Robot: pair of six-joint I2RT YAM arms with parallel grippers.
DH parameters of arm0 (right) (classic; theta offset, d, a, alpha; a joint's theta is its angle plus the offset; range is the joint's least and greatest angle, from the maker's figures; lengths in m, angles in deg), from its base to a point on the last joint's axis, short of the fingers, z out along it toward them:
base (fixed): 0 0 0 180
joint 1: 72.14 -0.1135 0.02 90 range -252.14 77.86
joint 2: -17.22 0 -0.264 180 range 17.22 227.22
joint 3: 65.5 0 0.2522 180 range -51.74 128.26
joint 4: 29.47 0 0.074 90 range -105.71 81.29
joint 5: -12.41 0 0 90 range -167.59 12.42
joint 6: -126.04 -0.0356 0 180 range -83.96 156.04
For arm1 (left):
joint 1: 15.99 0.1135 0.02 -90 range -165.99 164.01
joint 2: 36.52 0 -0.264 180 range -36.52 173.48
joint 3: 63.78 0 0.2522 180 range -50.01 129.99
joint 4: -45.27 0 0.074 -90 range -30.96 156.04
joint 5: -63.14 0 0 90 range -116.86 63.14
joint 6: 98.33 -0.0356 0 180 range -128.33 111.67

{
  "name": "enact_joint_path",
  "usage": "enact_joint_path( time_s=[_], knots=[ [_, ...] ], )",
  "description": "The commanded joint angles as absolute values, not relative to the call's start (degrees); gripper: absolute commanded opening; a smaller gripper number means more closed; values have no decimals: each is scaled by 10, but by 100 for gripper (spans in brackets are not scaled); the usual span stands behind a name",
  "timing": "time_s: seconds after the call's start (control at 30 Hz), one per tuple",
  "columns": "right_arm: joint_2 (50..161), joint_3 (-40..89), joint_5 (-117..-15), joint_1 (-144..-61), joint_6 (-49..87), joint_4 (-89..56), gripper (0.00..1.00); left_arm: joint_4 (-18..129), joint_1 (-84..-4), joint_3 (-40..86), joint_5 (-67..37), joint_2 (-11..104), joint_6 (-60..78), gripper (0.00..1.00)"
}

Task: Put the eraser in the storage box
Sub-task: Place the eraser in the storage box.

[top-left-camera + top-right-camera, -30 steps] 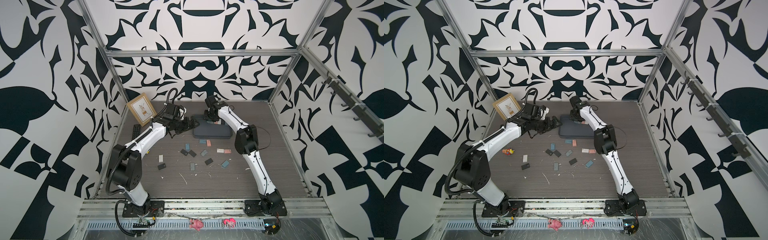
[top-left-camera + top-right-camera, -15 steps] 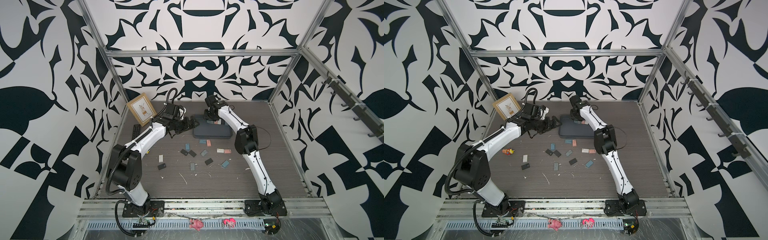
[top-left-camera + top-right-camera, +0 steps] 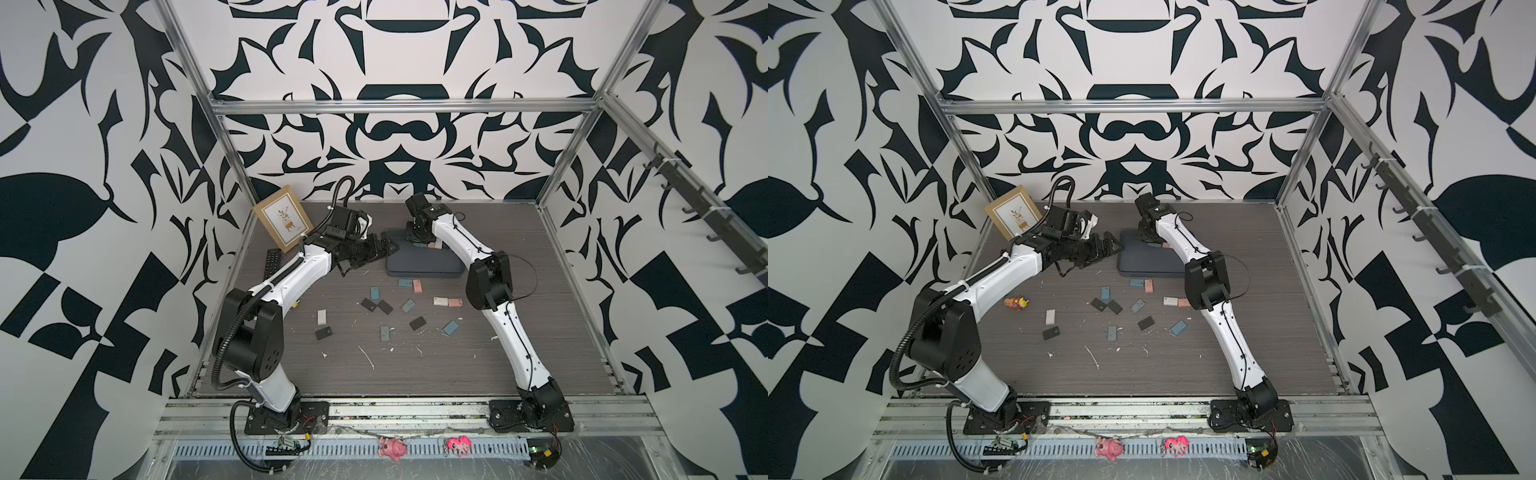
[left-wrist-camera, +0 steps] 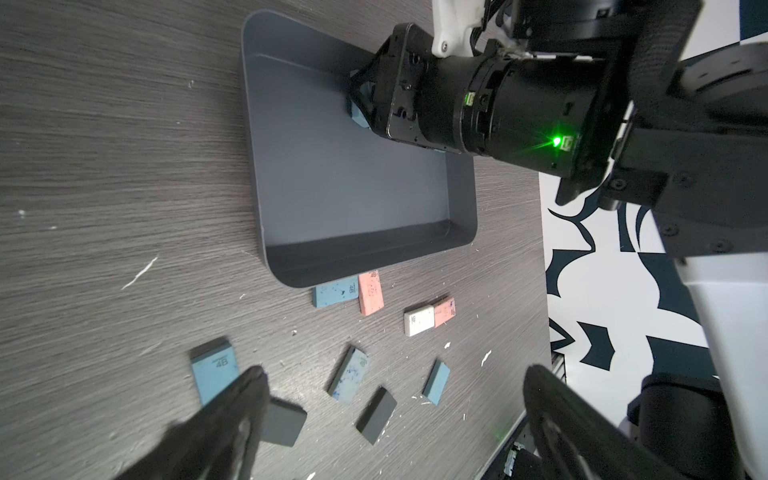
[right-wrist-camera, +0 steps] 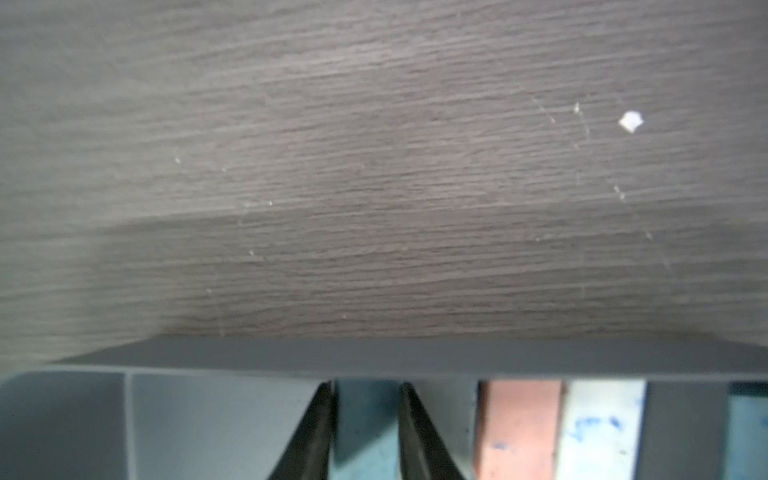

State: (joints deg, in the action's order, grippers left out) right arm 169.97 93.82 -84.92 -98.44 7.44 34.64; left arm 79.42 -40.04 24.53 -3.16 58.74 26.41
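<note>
While clamped by the right end effector (image 5: 365, 384), a blue eraser (image 5: 365, 428) is held inside the storage box (image 4: 353, 199).
The left end effector (image 4: 395, 370) is spread apart nearby.

The table (image 4: 104, 166) shows dark wood grain, matt and finely ridged, flecked with white crumbs. Under the right gripper (image 5: 366, 384), the storage box (image 4: 345, 199): smooth grey plastic, satin sheen. The blue eraser (image 5: 365, 419) clamped in that gripper: matt, rubbery. Just beside the gripper, pink eraser (image 5: 517, 415) and white eraser (image 5: 602, 415): dull, the white one smeared blue. The right arm shell (image 3: 457, 241): smooth white plastic, slight gloss.
</note>
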Motion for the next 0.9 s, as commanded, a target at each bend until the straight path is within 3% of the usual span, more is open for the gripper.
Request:
enact_joint_path(
  time_s=[0.0,0.6,0.87],
  knots=[
    [1698,953,-865,-987,83,361,28,789,-397,247,-20,580,269,99],
    [1689,954,-880,-1007,95,369,30,788,-395,245,-17,577,273,99],
    [1685,954,-881,-1009,100,372,35,786,-395,244,-17,576,273,99]
  ],
)
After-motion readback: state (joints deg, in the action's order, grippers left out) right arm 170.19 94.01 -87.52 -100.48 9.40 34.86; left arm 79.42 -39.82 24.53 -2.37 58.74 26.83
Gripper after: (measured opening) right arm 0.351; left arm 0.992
